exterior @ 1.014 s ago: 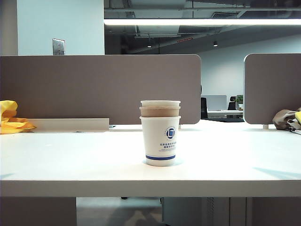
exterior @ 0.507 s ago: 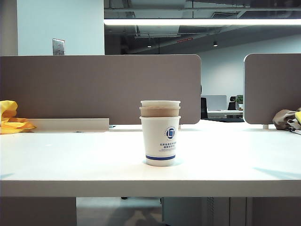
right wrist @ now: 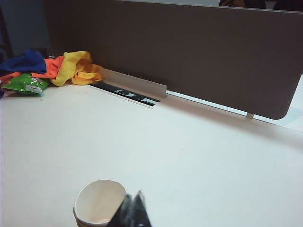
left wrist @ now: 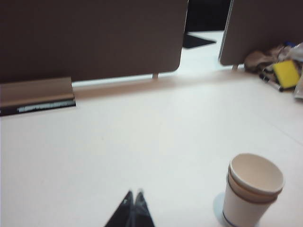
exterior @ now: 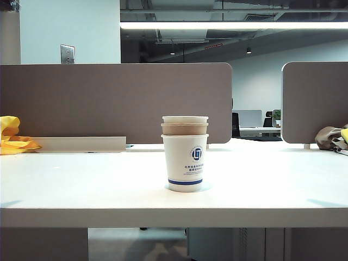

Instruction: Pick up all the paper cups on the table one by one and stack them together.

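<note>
Exterior view shows the paper cups (exterior: 185,154) nested into one stack mid-desk (exterior: 81,185), so stacking looks finished. The left gripper (left wrist: 133,201) and right gripper (right wrist: 133,204) hover nearby, jaws pressed together, holding nothing.

Paper cups (exterior: 185,155): three, nested in one upright stack at the middle of the table (exterior: 81,185). Outer cup white, blue round logo, blue text, blue band near base; brown rim above it; white rim on top. Partition panels (exterior: 114,100): grey-brown, along the rear edge, gap at right. Yellow cloth (exterior: 13,138): far left, against the panel. Both the left gripper and the right gripper are visible.
</note>
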